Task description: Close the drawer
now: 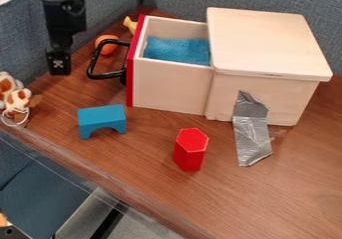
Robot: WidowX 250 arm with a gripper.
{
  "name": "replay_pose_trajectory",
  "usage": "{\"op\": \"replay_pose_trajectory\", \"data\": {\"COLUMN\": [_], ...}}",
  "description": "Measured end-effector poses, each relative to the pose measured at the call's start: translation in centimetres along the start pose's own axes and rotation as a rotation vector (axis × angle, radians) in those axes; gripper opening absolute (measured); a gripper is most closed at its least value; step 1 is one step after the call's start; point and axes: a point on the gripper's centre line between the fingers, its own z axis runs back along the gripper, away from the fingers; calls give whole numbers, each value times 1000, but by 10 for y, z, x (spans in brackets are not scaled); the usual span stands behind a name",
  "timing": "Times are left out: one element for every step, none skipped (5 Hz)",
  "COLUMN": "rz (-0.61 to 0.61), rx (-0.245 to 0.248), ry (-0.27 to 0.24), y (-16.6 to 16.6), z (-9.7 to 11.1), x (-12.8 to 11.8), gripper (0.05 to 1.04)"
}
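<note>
One spotted soft toy [15, 98] sits by the left corner of my bench [287, 183], out of the drawer's path. Above the bench's left edge hangs my gripper [59, 65], wide or narrow I cannot tell; being on the handle side should suit a push rightward. The blue arch [101, 119] stands nearer the front edge, clear of that line. Toward the back edge, the drawer [170, 85] juts from its box [267, 48], black handle [107, 75] outward. Grey tape [250, 133] probably anchors the box so that only the drawer slides.
</note>
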Motion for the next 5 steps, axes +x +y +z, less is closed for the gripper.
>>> {"op": "replay_pose_trajectory", "data": {"rz": [-5,32,49,57,63], "rx": [5,-3,7,7,-2], "ry": [41,34,28,16,0], "y": [6,11,20,26,27], "z": [-12,-26,-34,-37,-37], "x": [-4,-10,-9,-6,-1], "gripper": [1001,1001,1001,1001,1001]}}
